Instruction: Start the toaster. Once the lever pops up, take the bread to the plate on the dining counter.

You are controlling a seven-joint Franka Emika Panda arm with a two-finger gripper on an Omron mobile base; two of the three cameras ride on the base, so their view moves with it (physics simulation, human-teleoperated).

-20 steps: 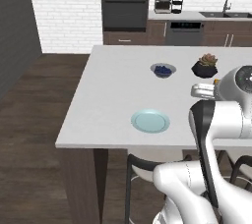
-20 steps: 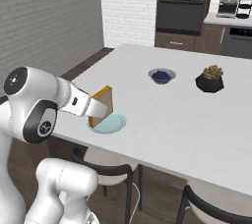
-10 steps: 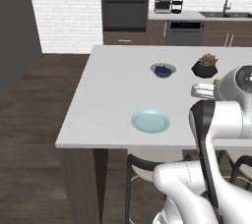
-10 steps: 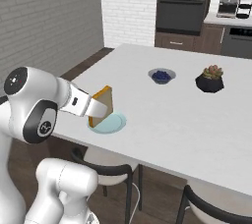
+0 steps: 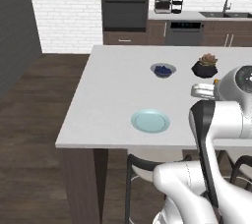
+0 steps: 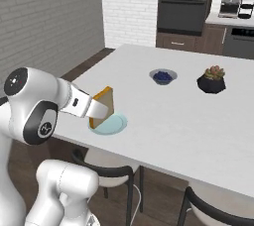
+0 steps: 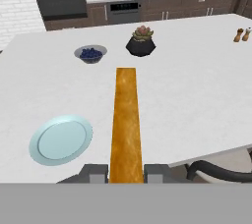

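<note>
My gripper [image 6: 96, 112] is shut on the bread [image 6: 103, 107], a tan slice with a darker crust, held upright on edge above the dining counter [image 6: 173, 116]. In the hand view the bread [image 7: 126, 120] shows edge-on as a long orange-brown strip running up from between my gripper [image 7: 126, 173] and its dark fingertips [image 7: 93, 173]. The pale blue plate [image 7: 61, 139] lies flat and bare to the left of the slice. In the right base view the plate [image 6: 113, 126] sits just behind and below the bread. The plate [image 5: 150, 121] is near the counter's front edge. The toaster is out of view.
A small bowl of blueberries [image 7: 91, 53] and a potted succulent in a black pot [image 7: 141, 41] stand farther back on the counter. Salt and pepper shakers [image 7: 242, 35] are at the far right. Dark stools [image 6: 114, 170] tuck under the front edge. The oven wall [image 5: 125, 7] is beyond.
</note>
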